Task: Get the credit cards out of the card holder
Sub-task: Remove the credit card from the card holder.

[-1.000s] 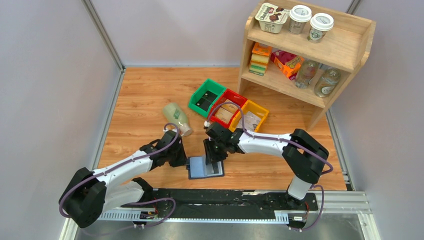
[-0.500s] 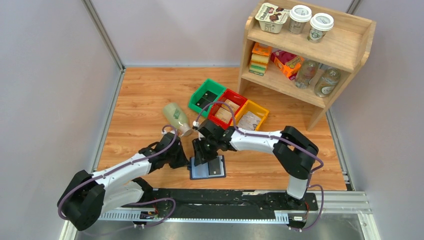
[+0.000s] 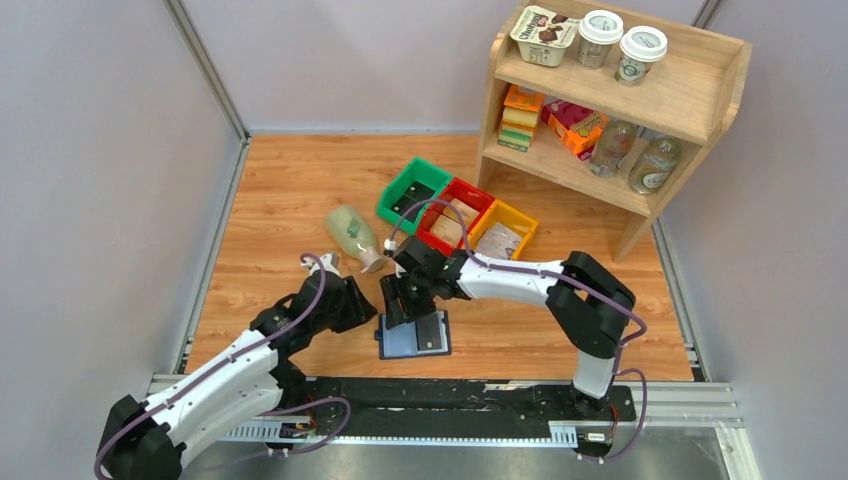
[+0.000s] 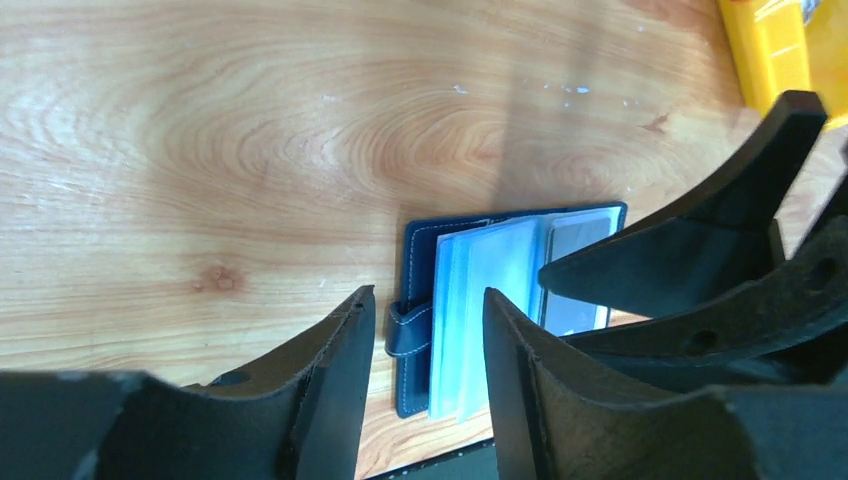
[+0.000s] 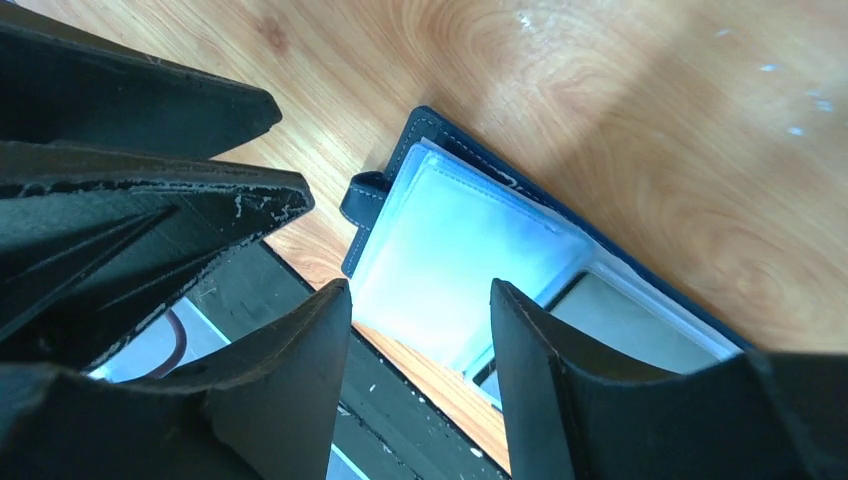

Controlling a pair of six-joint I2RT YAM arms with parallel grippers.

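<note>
- Here, a small dark navy-blue folding card holder (image 3: 413, 335) is seen lying open and flat on the light wooden table top (image 3: 280, 200), close to its near edge.
- Pale grey-blue clear sleeves (image 4: 485, 290) are fanned across its inside, and a navy snap tab (image 4: 405, 332) is shown sticking out from its left edge.
- A thin grey rectangular credit card (image 4: 577, 270) is seen inside a sleeve on the right half; further cards cannot be told apart.
- The left gripper (image 3: 370, 315) is held just left of the holder with its jaws parted, and nothing is clasped between them.
- The right gripper (image 3: 400, 315) is poised over the holder's left half, its jaws likewise spread around nothing; whether the sleeves are touched cannot be told.
- In each wrist view, the other gripper's black fingers are seen close by.
- Farther back, a green plastic bin (image 3: 393, 190), a red plastic bin (image 3: 478, 192) and a yellow plastic bin (image 3: 522, 215) are set side by side.
- A pale green bottle (image 3: 352, 235) is laid on its side near them, and a wooden shelf unit (image 3: 690, 100) is placed at the far right.
</note>
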